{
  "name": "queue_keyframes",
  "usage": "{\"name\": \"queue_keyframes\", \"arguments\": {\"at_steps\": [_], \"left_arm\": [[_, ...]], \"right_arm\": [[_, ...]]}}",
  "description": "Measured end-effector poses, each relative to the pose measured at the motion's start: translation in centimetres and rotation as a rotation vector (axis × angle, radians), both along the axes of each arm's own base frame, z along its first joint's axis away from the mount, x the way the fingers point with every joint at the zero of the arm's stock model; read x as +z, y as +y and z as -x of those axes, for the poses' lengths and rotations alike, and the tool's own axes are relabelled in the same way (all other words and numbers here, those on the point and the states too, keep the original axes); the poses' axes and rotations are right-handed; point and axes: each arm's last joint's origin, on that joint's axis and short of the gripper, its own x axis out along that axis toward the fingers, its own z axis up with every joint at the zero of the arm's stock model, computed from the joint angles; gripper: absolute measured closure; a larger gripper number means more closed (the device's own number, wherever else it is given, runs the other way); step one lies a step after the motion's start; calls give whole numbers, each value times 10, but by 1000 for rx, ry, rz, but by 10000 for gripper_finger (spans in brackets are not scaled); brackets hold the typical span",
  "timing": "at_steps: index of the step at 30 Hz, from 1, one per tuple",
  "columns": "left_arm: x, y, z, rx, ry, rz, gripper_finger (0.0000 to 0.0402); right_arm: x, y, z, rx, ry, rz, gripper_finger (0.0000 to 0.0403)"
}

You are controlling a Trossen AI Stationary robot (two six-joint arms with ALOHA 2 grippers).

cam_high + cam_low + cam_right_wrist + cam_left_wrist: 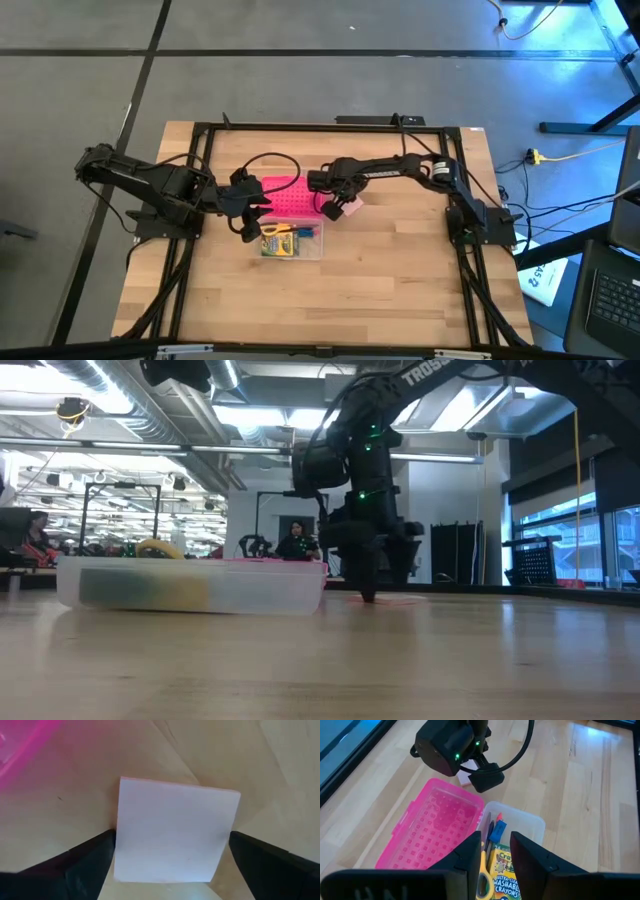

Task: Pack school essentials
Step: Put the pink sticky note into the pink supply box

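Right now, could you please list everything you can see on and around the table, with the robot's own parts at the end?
Pencil box: one, bright pink dotted lid, clear tray, open at table centre.
Crayon box: one, yellow-green, in the clear tray.
Scissors: one pair, yellow handles, in the tray beside the crayons.
Pens and pencils: a few, thin, in the tray.
Blue piece: one, small, in the tray.
Square pad: one, pale pink, flat on the table right of the pink lid.
Table: one, light wood, black frame.
People: at least two, far in the room behind.
Left gripper: dark, above the tray, narrowly parted, empty.
Right gripper: dark, open, fingers either side of the pad.
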Motion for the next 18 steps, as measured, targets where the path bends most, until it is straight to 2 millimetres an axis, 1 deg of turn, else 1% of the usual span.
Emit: {"name": "queue_keyframes", "arguments": {"at_steps": [4, 18], "left_arm": [[0, 0, 0, 0, 0, 0, 304], [0, 0, 0, 0, 0, 0, 304]], "right_arm": [[-6, 1, 4, -19, 4, -2, 11], [-9, -1, 4, -2, 11, 16, 11]]}}
